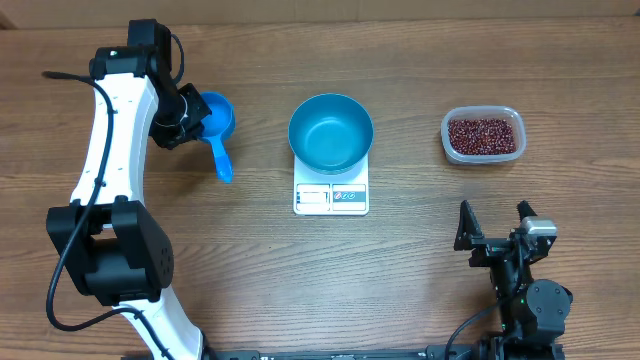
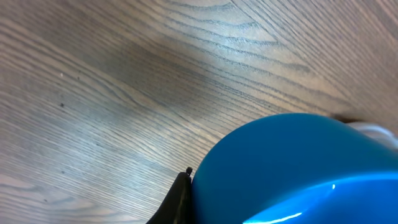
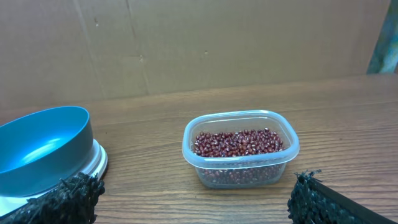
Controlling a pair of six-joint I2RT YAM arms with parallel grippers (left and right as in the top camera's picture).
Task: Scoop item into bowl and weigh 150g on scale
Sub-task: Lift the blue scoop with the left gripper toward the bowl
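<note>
The bright blue bowl [image 1: 331, 132] [image 3: 37, 146] stands empty on the white scale [image 1: 331, 197] [image 3: 97, 163] at the table's middle. Dark red-brown beans [image 1: 483, 134] [image 3: 239, 142] fill a clear tub [image 1: 448, 140] [image 3: 236, 171] at the right. My left gripper [image 1: 187, 122] [image 2: 194, 202] is shut on the cup wall of a small blue scoop [image 1: 216, 122] [image 2: 298, 168] at the upper left; one black finger [image 2: 177, 202] lies against its outside, and the other is hidden. My right gripper [image 1: 493, 226] [image 3: 193, 198] stands open near the front right, facing the tub, with nothing between its fingers.
The scoop's handle [image 1: 223, 163] points toward the front edge. A cardboard wall [image 3: 199, 43] closes the far side of the wooden table [image 1: 400, 270].
</note>
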